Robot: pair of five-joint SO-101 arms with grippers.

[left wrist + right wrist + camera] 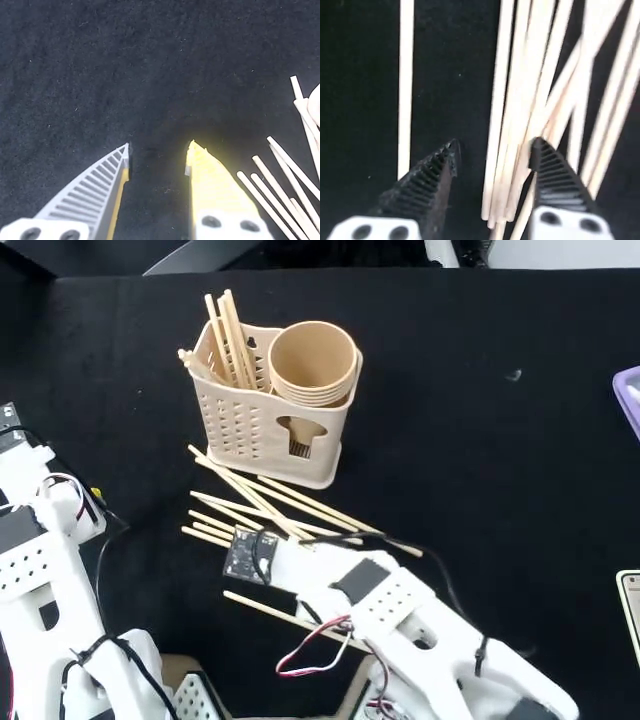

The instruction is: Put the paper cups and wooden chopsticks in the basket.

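High view: beige perforated plastic basket [262, 430] stands upright on black-clothed tabletop [500, 500]. Stack of tan paper cups [312, 362] sits in one compartment, a few wooden chopsticks [232, 340] stand upright in the other. More of the same sticks lie as a loose pile [255, 502] just in front of the basket, fanned and crossing. One single stick [262, 606] lies apart, nearer the arms.

Right pincer [495, 147] is released, jaws spread low over the pile, several sticks between them, none clamped. Left pincer [157, 150] is released too, over bare cloth, stick ends [280, 185] just beside it.

Handling, judged: sticks are light, stiff, thin and smooth, so likely to roll or pivot if pinched near an end. Best taken near mid-length, squarely across, a few at a time.

Right wrist view tells which sticks sit between the jaws; in the high view the arm's wrist covers that spot. High view gives the basket's fill and the spread of the pile.
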